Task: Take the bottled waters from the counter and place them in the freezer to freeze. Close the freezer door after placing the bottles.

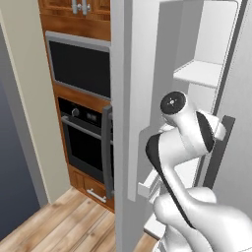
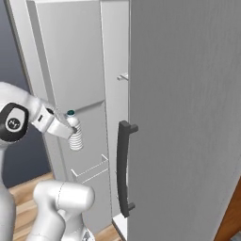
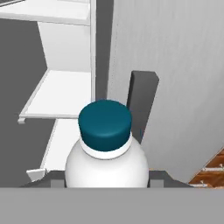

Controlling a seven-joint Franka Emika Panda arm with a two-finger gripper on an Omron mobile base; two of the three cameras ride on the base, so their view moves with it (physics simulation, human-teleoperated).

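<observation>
On the far left, a black-glass oven (image 1: 86, 142) sits in wooden cabinetry below a microwave (image 1: 78, 66), with a wood floor (image 1: 64, 224) in front. To their right the freezer door (image 1: 129, 98) stands open, edge toward the camera, and past it the white shelves (image 1: 199, 74) of the freezer (image 2: 70, 61) are visible. The white arm (image 1: 179, 147) reaches into that opening. In the right base view the gripper (image 2: 66, 128) is clamped on a water bottle (image 2: 75, 136), a whitish ribbed bottle with a dark blue cap, held upright in the air in front of the freezer interior, above a door bin (image 2: 89, 172). The hand view shows the bottle's body between the finger tips, with shelves to the left. Further right hangs a dark bar handle (image 2: 123, 167) on the closed grey fridge door (image 2: 188, 117).
</observation>
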